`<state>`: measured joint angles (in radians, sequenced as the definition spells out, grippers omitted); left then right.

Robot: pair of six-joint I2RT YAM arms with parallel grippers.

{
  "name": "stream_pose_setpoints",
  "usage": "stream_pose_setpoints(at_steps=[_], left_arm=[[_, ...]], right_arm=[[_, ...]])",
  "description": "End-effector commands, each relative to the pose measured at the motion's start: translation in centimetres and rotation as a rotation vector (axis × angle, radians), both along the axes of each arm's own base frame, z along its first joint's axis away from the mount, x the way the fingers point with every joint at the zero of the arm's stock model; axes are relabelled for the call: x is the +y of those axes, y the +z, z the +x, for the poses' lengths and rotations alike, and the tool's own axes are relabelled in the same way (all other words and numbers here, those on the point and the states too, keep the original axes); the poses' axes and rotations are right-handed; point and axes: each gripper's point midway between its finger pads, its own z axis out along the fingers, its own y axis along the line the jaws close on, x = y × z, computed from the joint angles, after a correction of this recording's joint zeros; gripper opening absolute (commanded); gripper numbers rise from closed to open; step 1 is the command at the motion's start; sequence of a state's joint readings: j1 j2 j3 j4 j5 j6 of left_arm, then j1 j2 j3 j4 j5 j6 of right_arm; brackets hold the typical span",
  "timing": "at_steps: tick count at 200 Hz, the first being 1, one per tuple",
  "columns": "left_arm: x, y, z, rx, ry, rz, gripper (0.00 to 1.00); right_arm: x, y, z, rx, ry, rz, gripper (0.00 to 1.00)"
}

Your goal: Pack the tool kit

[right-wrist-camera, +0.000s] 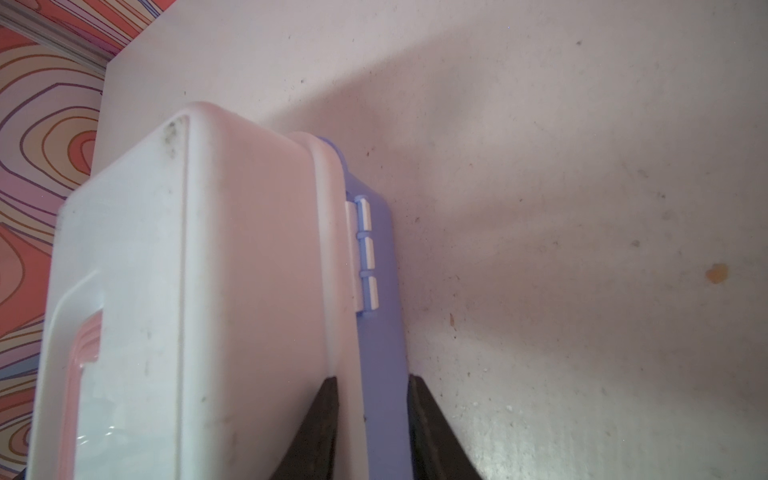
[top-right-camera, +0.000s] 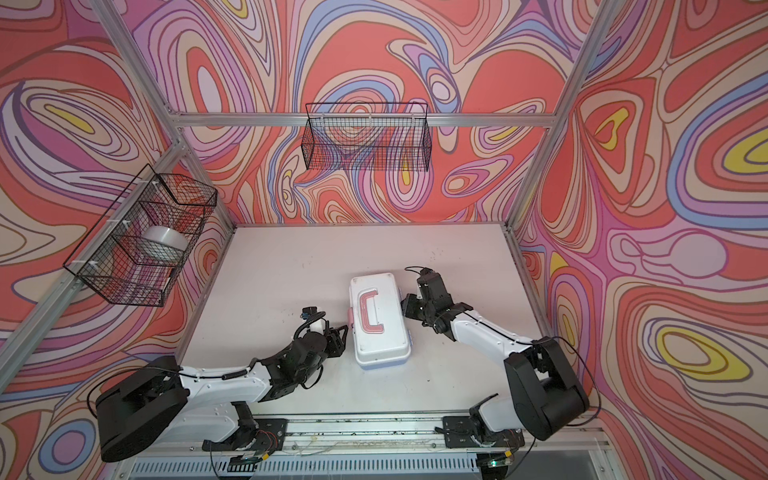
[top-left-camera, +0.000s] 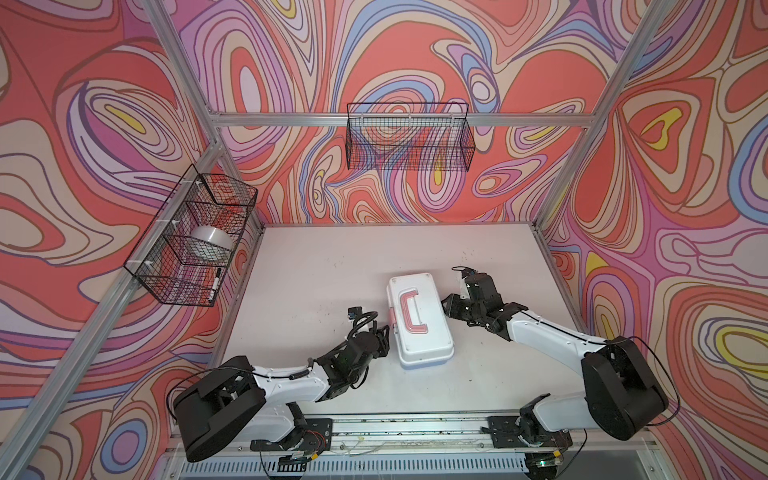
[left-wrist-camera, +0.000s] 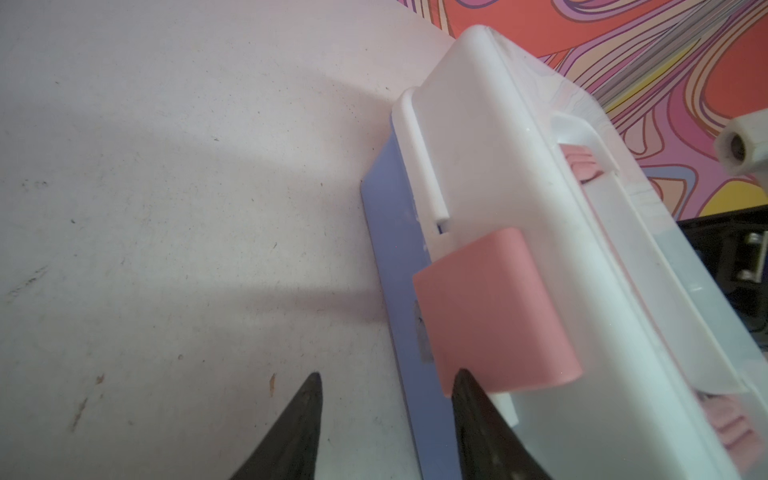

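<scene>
The tool kit (top-left-camera: 419, 320) (top-right-camera: 378, 320) lies shut on the white table, a white rounded box with a pink handle (top-left-camera: 409, 311) on its lid and a light blue base. My left gripper (top-left-camera: 384, 336) (left-wrist-camera: 387, 374) is open at the box's left side. One fingertip touches the pink latch (left-wrist-camera: 494, 307); the other hangs over the table, and the blue base edge lies between them. My right gripper (top-left-camera: 446, 305) (right-wrist-camera: 372, 377) is on the hinge side (right-wrist-camera: 365, 253), part open at the box's rim, one finger on the white lid edge and one on the blue base.
A black wire basket (top-left-camera: 409, 137) hangs on the back wall. Another basket (top-left-camera: 191, 241) on the left wall holds a tape roll (top-left-camera: 210, 243) and a marker (top-left-camera: 216, 282). Aluminium frame posts border the table (top-left-camera: 311, 270).
</scene>
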<state>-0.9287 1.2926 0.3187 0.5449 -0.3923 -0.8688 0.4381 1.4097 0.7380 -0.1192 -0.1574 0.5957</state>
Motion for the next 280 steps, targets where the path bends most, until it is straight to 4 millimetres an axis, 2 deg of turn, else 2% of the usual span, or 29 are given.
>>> stream_pose_setpoints(at_steps=[1,83,175,232,280], left_arm=[[-0.2,0.9,0.3,-0.021,0.014,-0.047,0.51],[-0.1,1.8,0.8,-0.032,0.053,-0.077,0.52],[-1.7,2.9,1.6,-0.034,0.049,-0.155,0.51],[-1.3,2.0,1.4,0.037,0.124,-0.293,0.5],[-2.0,2.1,1.4,0.037,0.103,-0.333,0.48]], right_arm=[[0.5,-2.3,-2.5,0.098,0.057,-0.004,0.3],[0.7,-2.6,-2.4,0.102,0.06,0.0,0.29],[0.8,-2.9,-2.6,0.111,0.063,0.009,0.29],[0.8,-3.5,-3.1,0.127,0.068,0.019,0.29],[0.7,-4.3,-3.6,0.144,0.073,0.012,0.29]])
